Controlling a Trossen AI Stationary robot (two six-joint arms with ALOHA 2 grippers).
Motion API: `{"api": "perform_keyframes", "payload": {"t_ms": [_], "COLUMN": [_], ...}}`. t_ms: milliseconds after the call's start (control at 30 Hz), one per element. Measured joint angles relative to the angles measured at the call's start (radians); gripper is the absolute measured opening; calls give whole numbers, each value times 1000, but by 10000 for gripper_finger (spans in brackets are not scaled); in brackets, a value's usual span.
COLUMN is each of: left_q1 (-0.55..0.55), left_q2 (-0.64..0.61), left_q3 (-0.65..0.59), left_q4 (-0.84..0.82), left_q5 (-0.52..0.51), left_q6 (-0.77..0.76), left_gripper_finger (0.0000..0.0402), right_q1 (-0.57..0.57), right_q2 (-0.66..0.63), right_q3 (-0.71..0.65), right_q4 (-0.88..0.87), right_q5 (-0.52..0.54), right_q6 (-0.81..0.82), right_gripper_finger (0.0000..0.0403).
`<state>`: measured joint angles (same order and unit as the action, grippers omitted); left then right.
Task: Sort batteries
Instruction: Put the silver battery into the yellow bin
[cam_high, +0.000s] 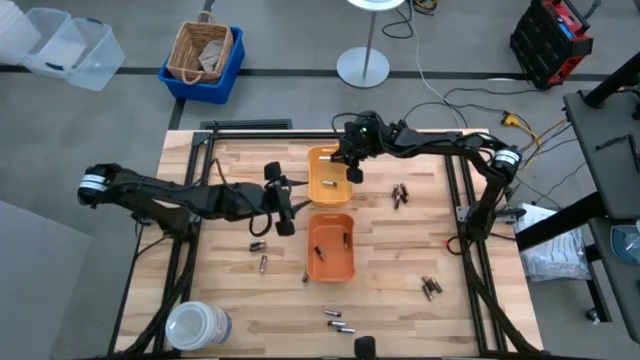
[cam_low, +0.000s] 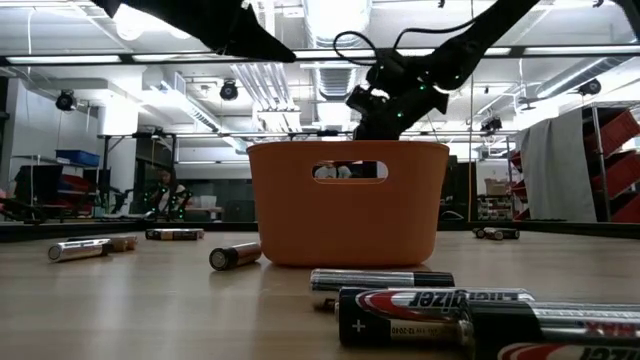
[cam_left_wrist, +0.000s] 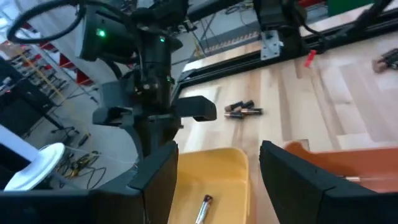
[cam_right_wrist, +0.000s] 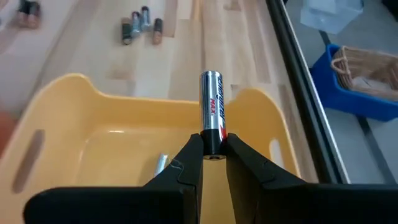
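right claw (cam_right_wrist: 213, 155) pinched closed, reaching inward; left claw (cam_left_wrist: 214, 168) spread wide, extended toward centre.

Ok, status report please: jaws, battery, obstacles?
Right gripper shut on silver cylindrical battery, above yellow plastic tray. Left gripper open beside it. Nothing blocking.

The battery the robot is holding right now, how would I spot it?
Find the yellow-orange tray at the table's far middle. The right gripper hovers above it, pinching one silver battery by its end. It is the only battery lifted off the wood.

floor: grey | blue bin (cam_high: 200, 62) with wicker basket (cam_high: 204, 50) | white lamp base (cam_high: 362, 67)
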<state>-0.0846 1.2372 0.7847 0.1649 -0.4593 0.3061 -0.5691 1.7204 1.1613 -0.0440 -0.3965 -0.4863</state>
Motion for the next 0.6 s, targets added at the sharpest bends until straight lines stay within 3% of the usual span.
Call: {"api": "perform_keyframes", "payload": {"t_ms": [400, 600], "left_q1": [13, 15], "left_q2": [1, 35], "left_q3": [38, 37], "left_q4": [35, 35], "left_q5": [-4, -5], "left_q6": [9, -18], "left_gripper_finger": [205, 205], "right_q1": [-24, -23], "right_q2": [100, 101], "right_q3": [123, 124], "right_q4": [-267, -284], "right_q5": [5, 4], "right_q6": [101, 143], "right_gripper_finger": [43, 53]}}
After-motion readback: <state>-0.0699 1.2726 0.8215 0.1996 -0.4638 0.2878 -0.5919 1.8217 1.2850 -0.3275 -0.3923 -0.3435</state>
